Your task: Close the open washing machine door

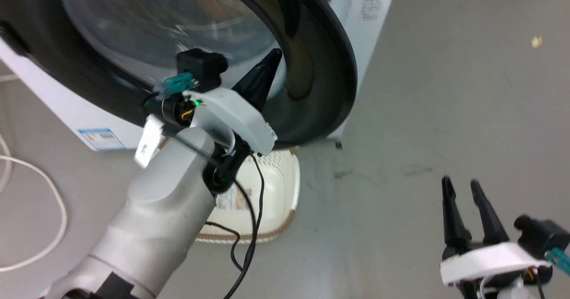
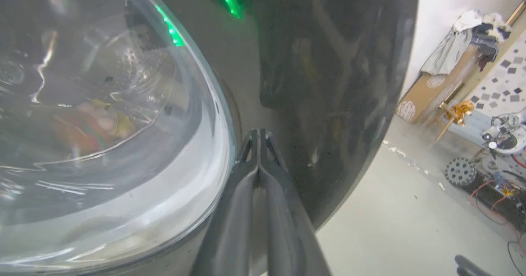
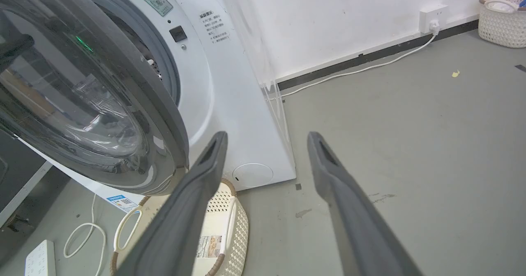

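The left fingers [image 2: 259, 156] are pressed together with nothing between them. Their tips are set against the washing machine door [image 2: 328, 82], a large round door with a wide glossy black rim. The tips sit on that rim, just beside the edge of its bulging clear glass centre; whether they actually touch it or stop just short cannot be told. In the head view these fingers [image 1: 267, 71] point up into the lower part of the door [image 1: 329, 67].

The door [image 3: 102, 95] is ajar. In the right wrist view a gap shows between its rim and the front of the white front-loading washing machine [image 3: 230, 103].

The right fingers [image 3: 205, 165] stand wide apart and hold nothing. In the head view they [image 1: 449, 205] hang over the grey floor [image 1: 445, 89], well apart from the door. A cream perforated laundry basket [image 1: 280, 178] lies on the floor below the left fingers, under the door's lower edge.
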Controlling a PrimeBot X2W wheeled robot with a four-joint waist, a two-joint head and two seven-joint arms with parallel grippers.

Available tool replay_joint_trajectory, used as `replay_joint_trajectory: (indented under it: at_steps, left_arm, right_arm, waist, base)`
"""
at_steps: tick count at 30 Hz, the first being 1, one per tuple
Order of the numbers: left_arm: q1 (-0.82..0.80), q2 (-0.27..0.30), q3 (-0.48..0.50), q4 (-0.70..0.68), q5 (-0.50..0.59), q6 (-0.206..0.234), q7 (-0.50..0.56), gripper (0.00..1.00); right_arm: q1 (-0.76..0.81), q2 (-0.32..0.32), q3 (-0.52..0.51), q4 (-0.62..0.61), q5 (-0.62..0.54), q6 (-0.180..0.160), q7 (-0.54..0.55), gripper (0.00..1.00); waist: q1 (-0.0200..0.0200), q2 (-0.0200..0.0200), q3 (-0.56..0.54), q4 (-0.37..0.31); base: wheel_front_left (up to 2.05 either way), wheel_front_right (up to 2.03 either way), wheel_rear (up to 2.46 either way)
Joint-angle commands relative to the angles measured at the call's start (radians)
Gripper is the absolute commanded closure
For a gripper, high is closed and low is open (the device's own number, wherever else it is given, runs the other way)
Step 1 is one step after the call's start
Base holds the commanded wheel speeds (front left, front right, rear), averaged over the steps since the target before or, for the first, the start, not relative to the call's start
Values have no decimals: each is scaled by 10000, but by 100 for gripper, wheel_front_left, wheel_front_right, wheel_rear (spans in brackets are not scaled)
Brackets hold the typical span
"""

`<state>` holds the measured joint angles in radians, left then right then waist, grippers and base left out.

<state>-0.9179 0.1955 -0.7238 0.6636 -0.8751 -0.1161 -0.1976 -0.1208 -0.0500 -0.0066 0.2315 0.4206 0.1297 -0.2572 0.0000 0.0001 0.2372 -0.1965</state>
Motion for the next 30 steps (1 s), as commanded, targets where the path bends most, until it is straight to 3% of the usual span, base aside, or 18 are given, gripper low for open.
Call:
replay_joint_trajectory:
  at_steps: [1, 4, 5, 7, 12, 16, 21, 30]
  left_arm:
    - [227, 50, 110, -124, -85, -50, -191, 100]
    - [710, 278, 590, -495, -148, -3, -528, 100]
    - [1110, 518, 1126, -872, 36, 331, -618, 100]
    - [1298, 638, 1526, -1248, 295, 571, -629, 100]
    - [2915, 880, 3590, -3556, 2374, 1754, -638, 100]
    - [4233, 916, 4583, -4906, 3900, 2251, -639, 100]
    - [5886, 827, 5354, -5710, 4852, 2269, -640, 100]
    - [7887, 541, 5565, -5211, 4893, 1801, -641, 100]
  right_arm:
    - [236, -3, -6, 48, -96, 10, -45, 0]
    - [536, -3, -20, 99, -241, 10, -45, 0]
    - [724, -3, 37, 128, -317, 10, -45, 0]
    - [819, -3, 59, 122, -347, 10, -45, 0]
    - [1248, -3, 14, 88, -444, 10, -45, 0]
    - [1369, -3, -17, 40, -430, 10, -45, 0]
    - [1436, -3, 26, 39, -365, 10, -45, 0]
    - [1619, -3, -145, -106, -356, 10, -45, 0]
  waist:
    - [0, -1, -578, 344]
    - [0, -1, -1237, 615]
    - [0, -1, -1645, 744]
    - [0, -1, -1795, 823]
    - [0, -1, -2361, 1249]
    - [0, -1, -2563, 1475]
    - [0, -1, -2738, 1561]
    - [0, -1, -2815, 1584]
  base:
    - [0, 0, 0]
    - [0, 0, 0]
    - [0, 0, 0]
    - [0, 0, 0]
    - [0, 0, 0]
    - [0, 0, 0]
    - [0, 0, 0]
    - [0, 0, 0]
